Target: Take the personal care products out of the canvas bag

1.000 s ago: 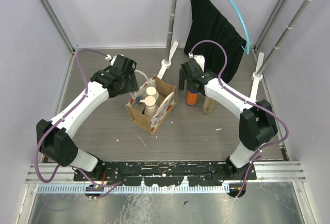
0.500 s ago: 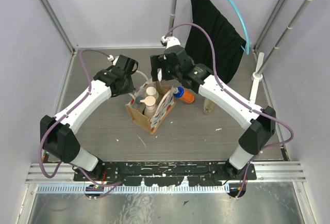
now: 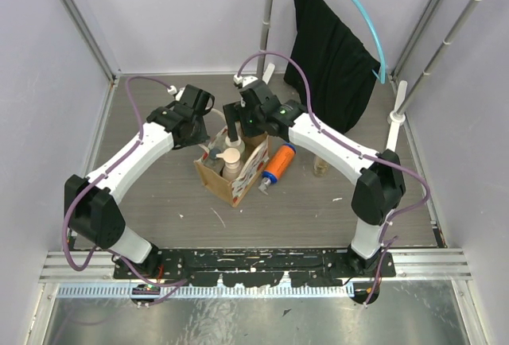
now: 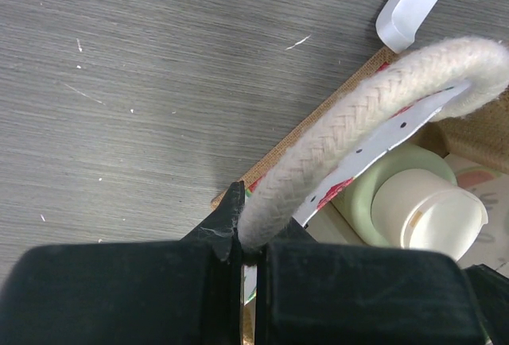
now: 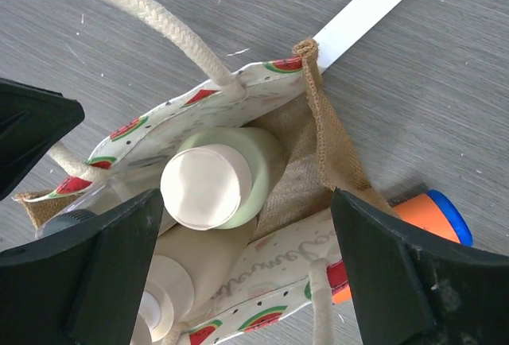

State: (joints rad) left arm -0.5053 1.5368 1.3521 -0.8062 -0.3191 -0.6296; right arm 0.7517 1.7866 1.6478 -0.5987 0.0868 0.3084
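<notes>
Cream-capped bottle (image 5: 203, 188), inside the canvas bag (image 5: 320, 158), lies between spread right fingers (image 5: 398, 277).

Robotics lab test cell: plain lilac walls (image 3: 183, 19), aluminium frame posts (image 3: 77, 21), left arm (image 3: 131, 158) and right arm (image 3: 334, 150) bolted to a black rail (image 3: 254, 259) at the table's (image 3: 159, 202) near edge.
</notes>
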